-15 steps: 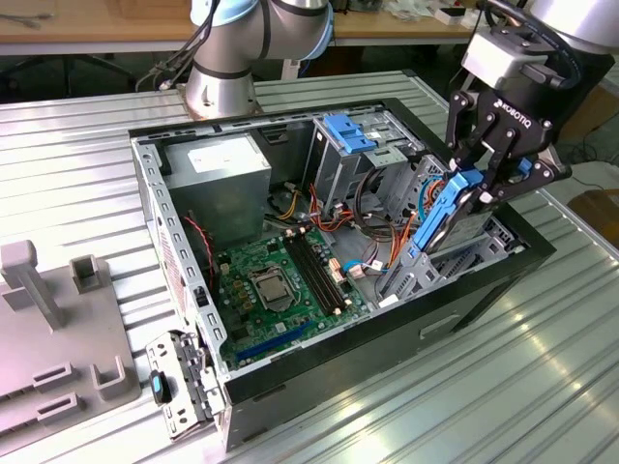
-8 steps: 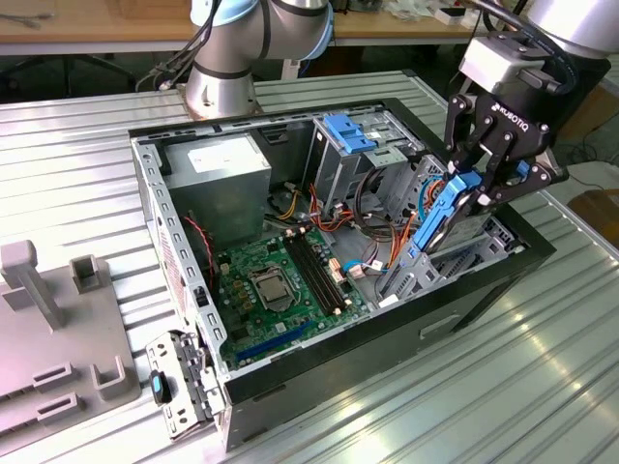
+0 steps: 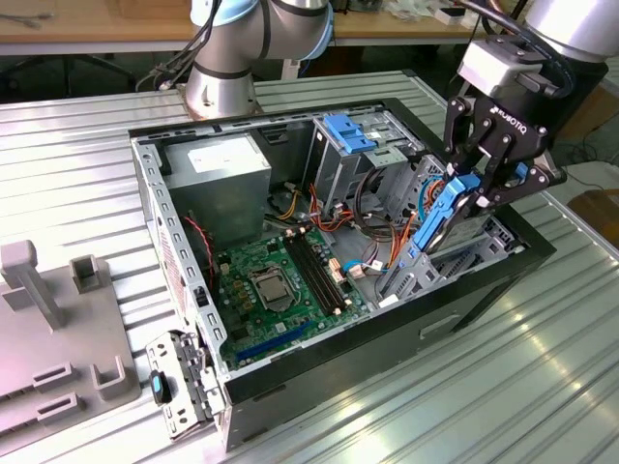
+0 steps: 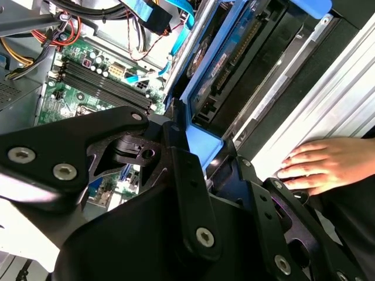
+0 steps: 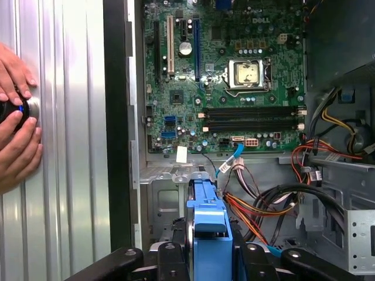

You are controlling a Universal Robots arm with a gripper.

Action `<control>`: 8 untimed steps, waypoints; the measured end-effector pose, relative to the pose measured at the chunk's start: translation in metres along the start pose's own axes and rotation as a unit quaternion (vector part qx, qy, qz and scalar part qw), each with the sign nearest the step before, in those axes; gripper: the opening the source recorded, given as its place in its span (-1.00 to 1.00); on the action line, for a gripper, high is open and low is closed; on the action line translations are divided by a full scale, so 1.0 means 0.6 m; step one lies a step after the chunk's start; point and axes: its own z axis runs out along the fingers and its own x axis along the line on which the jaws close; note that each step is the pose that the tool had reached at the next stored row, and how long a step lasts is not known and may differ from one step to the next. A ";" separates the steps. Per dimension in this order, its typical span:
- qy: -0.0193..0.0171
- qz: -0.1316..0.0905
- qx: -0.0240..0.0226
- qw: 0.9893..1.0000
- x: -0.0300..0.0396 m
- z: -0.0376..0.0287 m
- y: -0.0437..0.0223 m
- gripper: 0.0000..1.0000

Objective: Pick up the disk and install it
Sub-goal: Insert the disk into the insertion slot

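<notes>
Blue-railed disk, long axis near upright

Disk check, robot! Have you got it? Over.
Gripper jaws shut on disk. Disk tilted over drive bay, not seated. Cables close beside it; person's hand on table outside computer case.

**A:** ok so what's where around the hand?

**B:** the disk stands on edge, gripped in the hand, with its lower end down in the open case, which lies on the table. The motherboard lies on the case floor, just beside the disk. The power supply is in a corner well away from the hand.
</notes>
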 end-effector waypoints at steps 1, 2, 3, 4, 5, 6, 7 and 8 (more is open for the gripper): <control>0.000 0.000 0.000 1.000 0.000 0.001 0.000 -0.26; 0.000 0.000 0.000 1.000 0.000 0.002 0.000 -0.26; 0.000 0.000 0.000 1.000 0.000 0.002 0.000 -0.26; 0.000 0.000 0.000 1.000 0.000 0.003 0.000 -0.26; 0.000 0.000 0.000 1.000 0.000 0.004 0.000 -0.26; 0.000 0.000 0.000 1.000 0.000 0.005 0.000 -0.26; 0.000 0.000 0.000 1.000 0.000 0.006 0.000 -0.26; 0.000 0.000 0.000 1.000 0.001 0.006 0.000 -0.26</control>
